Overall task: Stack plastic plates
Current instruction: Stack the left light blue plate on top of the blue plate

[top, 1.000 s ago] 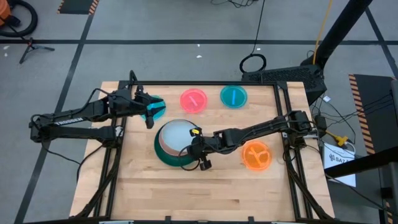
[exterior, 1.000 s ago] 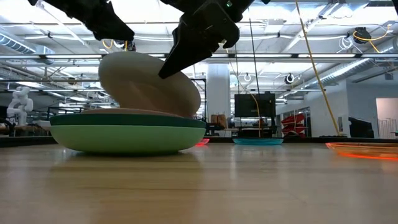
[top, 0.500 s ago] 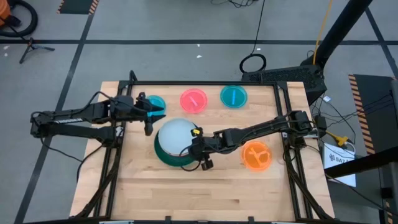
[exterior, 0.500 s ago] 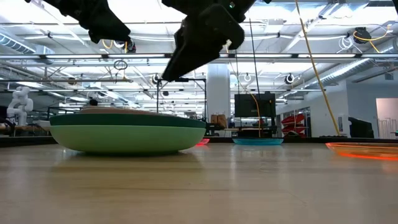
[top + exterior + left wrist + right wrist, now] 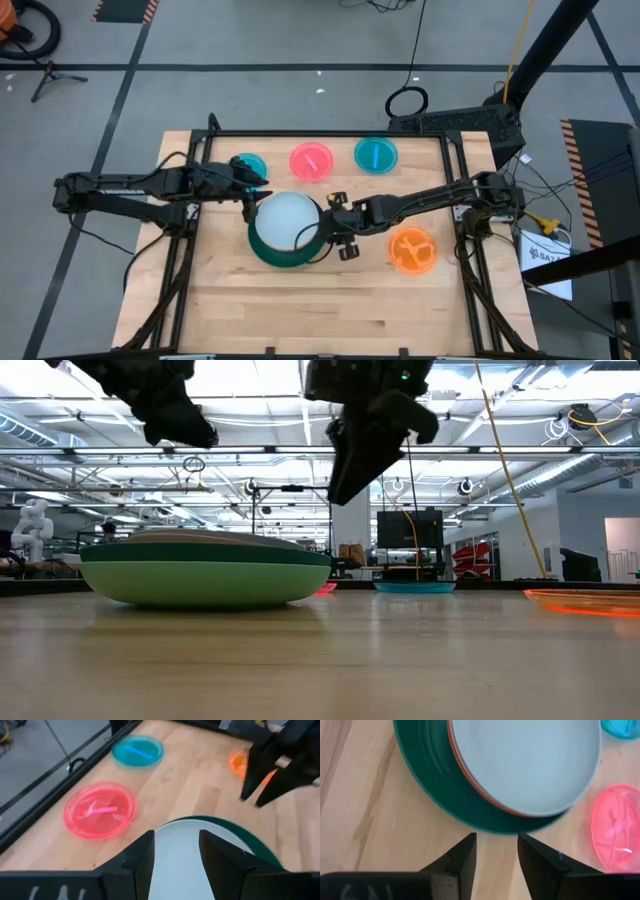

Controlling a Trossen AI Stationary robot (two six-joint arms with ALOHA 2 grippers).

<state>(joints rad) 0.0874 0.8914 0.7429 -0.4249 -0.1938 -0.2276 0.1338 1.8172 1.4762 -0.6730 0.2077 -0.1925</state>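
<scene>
The big and medium plates were done, I judged: the stack [image 5: 283, 230], pale blue plate topmost, sat mid-table, and the small ones came next. The right gripper [image 5: 333, 238] hung empty, fingers apart, beside the stack's right rim. The left gripper [image 5: 246, 196], open too, hovered at the stack's far-left rim, near a cyan plate [image 5: 247, 165] by the far edge.

pale blue plate [image 5: 284, 216] atop dk green plate [image 5: 268, 251].

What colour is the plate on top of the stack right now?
Pale blue top plate, clearest in the right wrist view.
</scene>
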